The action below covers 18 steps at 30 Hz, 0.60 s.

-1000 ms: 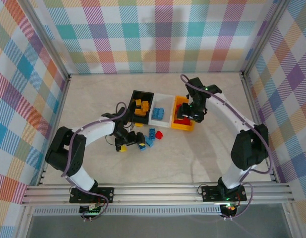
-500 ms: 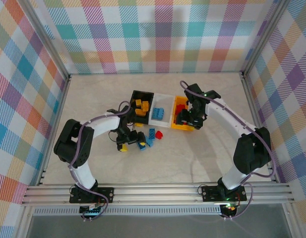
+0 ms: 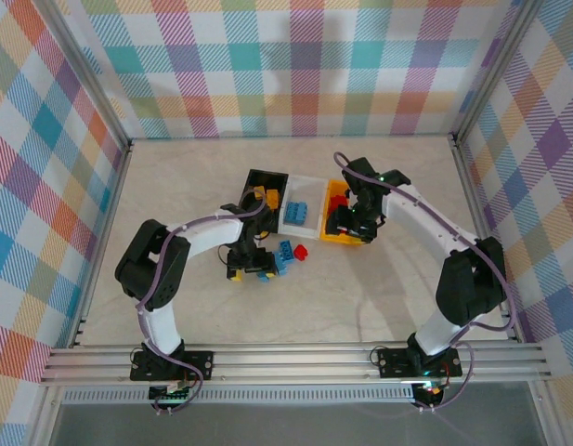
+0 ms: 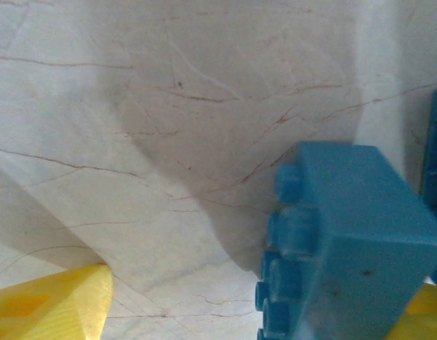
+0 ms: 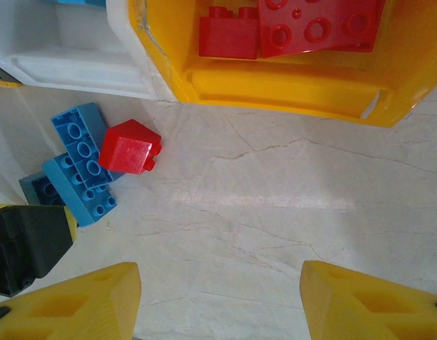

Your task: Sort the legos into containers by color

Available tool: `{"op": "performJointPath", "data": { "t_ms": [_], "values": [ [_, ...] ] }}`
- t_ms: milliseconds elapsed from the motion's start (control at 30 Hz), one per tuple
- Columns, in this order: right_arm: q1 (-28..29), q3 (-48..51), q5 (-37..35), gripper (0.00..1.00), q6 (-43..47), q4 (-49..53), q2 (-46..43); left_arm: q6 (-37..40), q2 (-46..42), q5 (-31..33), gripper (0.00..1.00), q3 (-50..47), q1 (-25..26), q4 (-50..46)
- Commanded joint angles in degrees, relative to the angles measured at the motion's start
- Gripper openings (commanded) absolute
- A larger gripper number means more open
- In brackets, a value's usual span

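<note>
On the pale marbled tabletop, nearest the arm bases, the left gripper is lowered among the loose bricks. Its yellow fingertips are seen standing apart in its wrist view, with a blue studded plastic brick between them. Bare table is left between this brick and the lower-left fingertip, so the jaws are open and nothing is clamped. The brick is laid on its side. Its studded face is turned toward that fingertip, and the row of studs, its long axis, runs up the view, away from the camera. A small yellow-orange brick is seen just beyond the gripper.

Just beyond, two more blue bricks are laid touching. Their long axes slant from upper left to lower right in the right wrist view. A small red brick is tipped against them, a smooth face uppermost.

The right gripper is held by the near end of an open rectangular yellow-orange plastic bin. Its yellow fingers are spread wide, with nothing between them. Red bricks are seen inside this bin.

The bins are set side by side in a row, long axes pointing away from the arms. A white translucent bin with blue pieces stands in the middle. A black bin with yellow-orange pieces stands at the left.
</note>
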<state>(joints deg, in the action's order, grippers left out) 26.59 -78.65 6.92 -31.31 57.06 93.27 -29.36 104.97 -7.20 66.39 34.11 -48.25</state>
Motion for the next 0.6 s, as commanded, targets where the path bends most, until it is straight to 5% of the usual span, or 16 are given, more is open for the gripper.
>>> {"op": "performJointPath", "data": {
  "t_ms": [0, 567],
  "values": [
    [0.39, -0.08, 1.26, 0.62, -0.69, -0.39, 1.01, 3.73, 0.24, 5.08, 0.67, 0.84, 0.23, 1.55],
    [2.22, -0.84, 0.65, 0.62, -0.86, 0.51, 0.07, 6.95, 1.66, 3.78, 0.27, 4.02, -0.17, 1.5]
  ]
}}
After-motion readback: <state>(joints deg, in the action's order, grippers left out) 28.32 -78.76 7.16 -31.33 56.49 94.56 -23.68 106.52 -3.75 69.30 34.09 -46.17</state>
